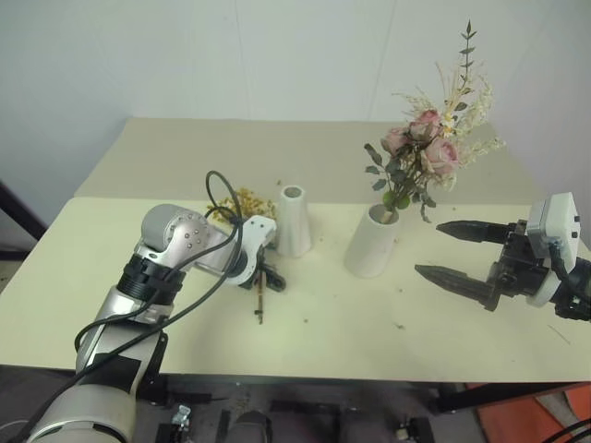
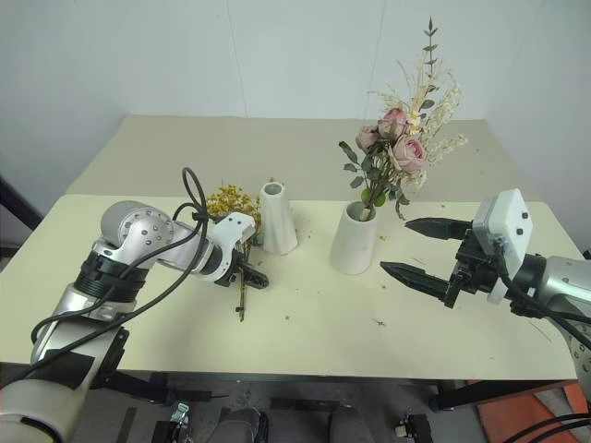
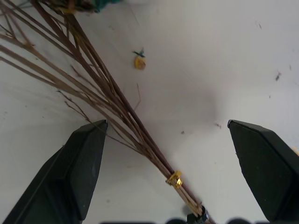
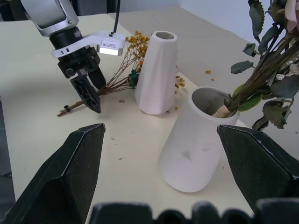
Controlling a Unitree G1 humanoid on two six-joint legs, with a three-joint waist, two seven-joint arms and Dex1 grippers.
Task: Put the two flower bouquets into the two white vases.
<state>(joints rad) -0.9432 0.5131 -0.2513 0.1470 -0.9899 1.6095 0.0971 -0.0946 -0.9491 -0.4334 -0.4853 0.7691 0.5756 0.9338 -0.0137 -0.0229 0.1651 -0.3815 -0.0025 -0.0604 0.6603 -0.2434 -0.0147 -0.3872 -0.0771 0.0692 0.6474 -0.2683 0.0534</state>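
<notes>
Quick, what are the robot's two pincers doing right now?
Left pincer: open, over the yellow bouquet's stems, holding nothing.
Right pincer: open, empty.

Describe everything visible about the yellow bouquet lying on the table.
The yellow bouquet lies flat on the table, not yet in a vase. Its tiny yellow-orange dried blossoms rest behind and beside the slim vase; thin brown stems fan toward the front edge, bound near their cut end by a small gold tie. The left end effector hangs open over the stems, one finger on each side, not gripping them. Loose petals lie scattered nearby.
</notes>
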